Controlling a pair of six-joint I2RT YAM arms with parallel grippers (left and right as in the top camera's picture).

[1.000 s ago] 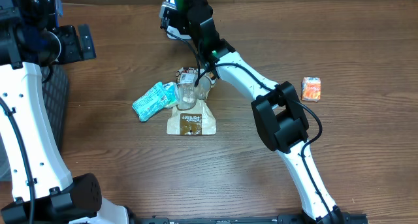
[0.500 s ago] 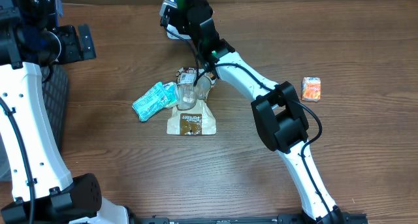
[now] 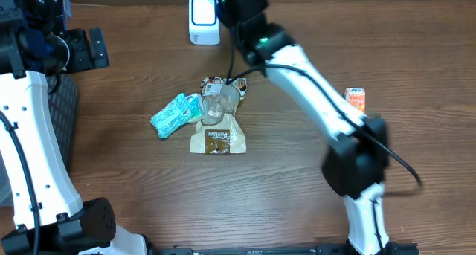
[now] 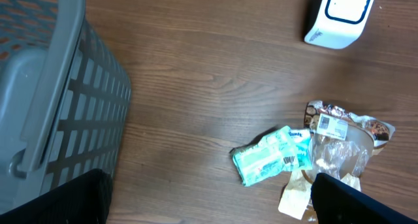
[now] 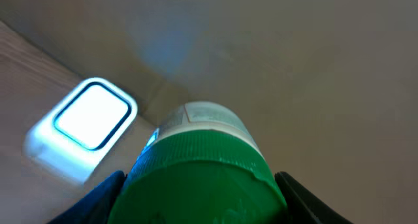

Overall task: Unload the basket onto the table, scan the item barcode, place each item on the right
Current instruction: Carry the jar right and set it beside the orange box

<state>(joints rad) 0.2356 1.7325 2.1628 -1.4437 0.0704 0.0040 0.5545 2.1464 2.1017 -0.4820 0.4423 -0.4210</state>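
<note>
- The right hand grips a green-capped bottle, one dark finger pressed on each side of the ribbed cap; the cap end faces the wrist camera and the pale body points away.
- The bottle is held above the far edge of the bench, just beside the barcode scanner, on its right as the overhead camera sees it.
- The scanner is a white, rounded box whose blue-rimmed window glows. From the right wrist it lies left of the bottle, and a blue glint shows on the bottle's side.
- I cannot make out a barcode on the bottle in any view.
- The left hand is spread wide and holds nothing. It hangs over the bench's left side, next to a grey slotted basket.
- Mid-bench lies a small heap: a teal packet, a clear plastic cup on its side and a brown pouch, all touching or overlapping.
- An orange packet lies alone, well apart to the right, close to the right arm.
</note>
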